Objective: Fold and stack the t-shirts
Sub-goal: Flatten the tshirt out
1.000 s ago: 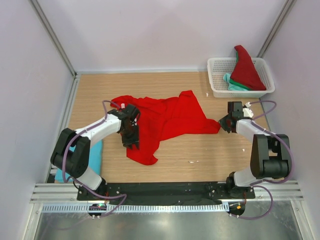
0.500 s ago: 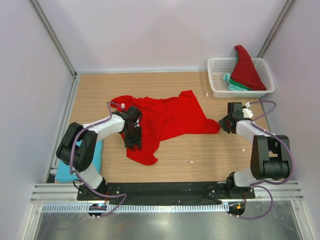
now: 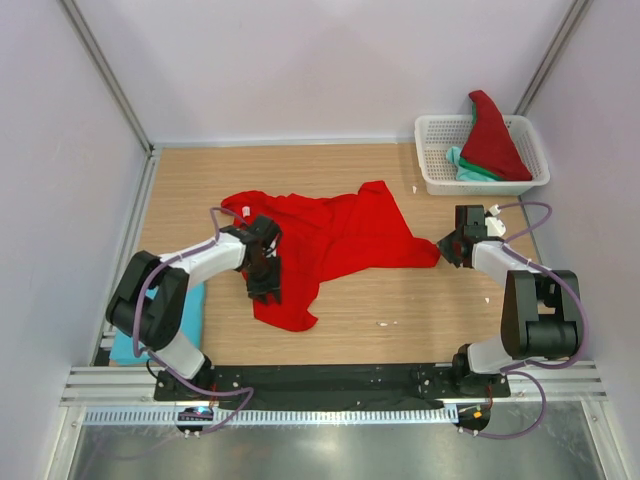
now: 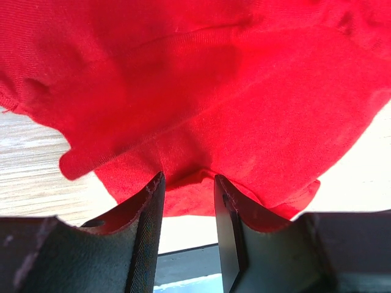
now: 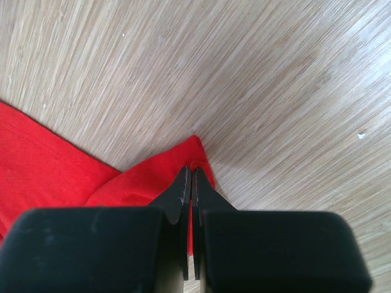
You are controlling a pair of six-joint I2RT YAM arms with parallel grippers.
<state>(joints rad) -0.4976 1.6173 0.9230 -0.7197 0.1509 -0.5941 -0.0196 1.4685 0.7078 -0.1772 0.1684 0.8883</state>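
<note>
1. A light blue t-shirt (image 3: pixel 194 302) lay at the left edge of the tabletop (image 3: pixel 400 300), partly hidden under the left arm.
2. The left tool (image 4: pixel 186 183) stood on the near-left part of the crumpled red t-shirt (image 3: pixel 340 235). Its fingers were spread, with a fold of the cloth between them.
3. The right tool (image 5: pixel 189 176) had its fingers pressed together, pinching the right-hand corner of that same shirt just above the tabletop.
4. At the far right, a white basket (image 3: pixel 432 178) held a second red t-shirt (image 3: pixel 495 135), which was draped over a teal-green t-shirt (image 3: pixel 468 168).
</note>
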